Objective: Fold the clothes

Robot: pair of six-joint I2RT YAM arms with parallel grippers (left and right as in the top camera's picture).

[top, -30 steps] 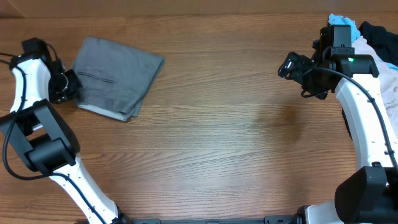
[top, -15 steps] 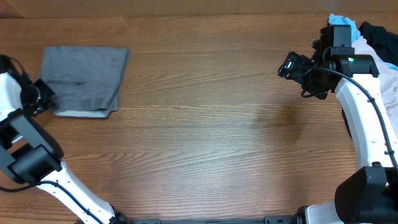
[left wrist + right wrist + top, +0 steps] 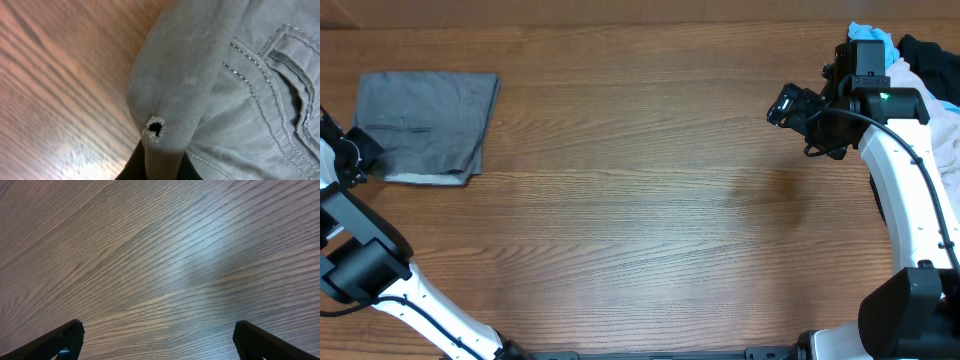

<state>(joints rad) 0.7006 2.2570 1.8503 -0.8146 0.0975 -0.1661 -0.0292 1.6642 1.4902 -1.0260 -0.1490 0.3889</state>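
Note:
The gray shorts (image 3: 425,125) lie folded in a rectangle at the far left of the table, a pale edge along the front. My left gripper (image 3: 358,155) is at their left edge, shut on a pinch of the gray fabric. The left wrist view shows the cloth (image 3: 210,85) close up, with a buttonhole and pocket stitching, pinched between the dark fingers (image 3: 162,167). My right gripper (image 3: 790,105) hovers over bare wood at the upper right, open and empty; its two fingertips (image 3: 160,340) show wide apart over the table.
A pile of other clothes sits at the far right edge: a light-blue cloth (image 3: 868,30), a whitish-pink garment (image 3: 940,110) and a dark one (image 3: 930,50). The wooden table (image 3: 650,220) stretches between the two arms.
My left gripper has dragged the folded shorts leftward across the table, and they turned square to the edge. The right arm has not moved.

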